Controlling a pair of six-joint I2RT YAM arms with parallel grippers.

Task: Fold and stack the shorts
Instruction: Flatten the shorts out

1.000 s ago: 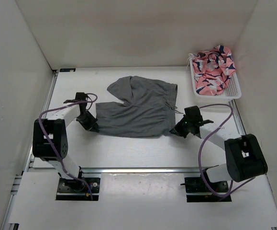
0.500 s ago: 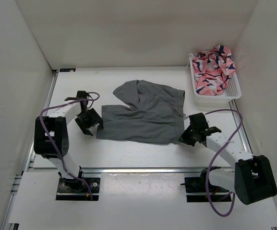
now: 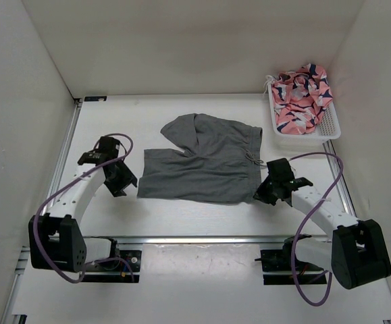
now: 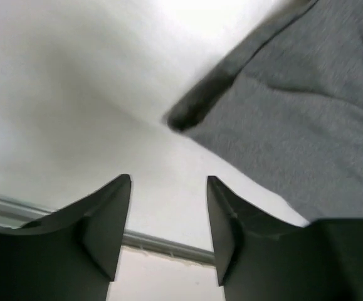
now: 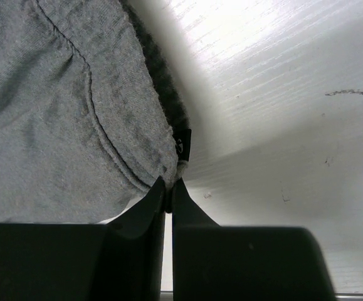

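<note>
Left gripper [image 3: 122,182] has let go of the shorts [image 3: 202,165] and drawn back to their left, and it has risen.

One pair of grey shorts lies spread on the table [image 3: 181,219], unmoved in the last half second, with two legs to the left and the waistband to the right. The left fingers [image 4: 109,219] stand spread, holding nothing, just left of the near leg's hem. The right gripper [image 3: 261,192] sits at the shorts' near right corner, its two fingers pressed together on the waistband edge. One white basket [image 3: 327,125] beyond the shorts' far right corner holds one heap of pink patterned cloth [image 3: 302,94].
</note>
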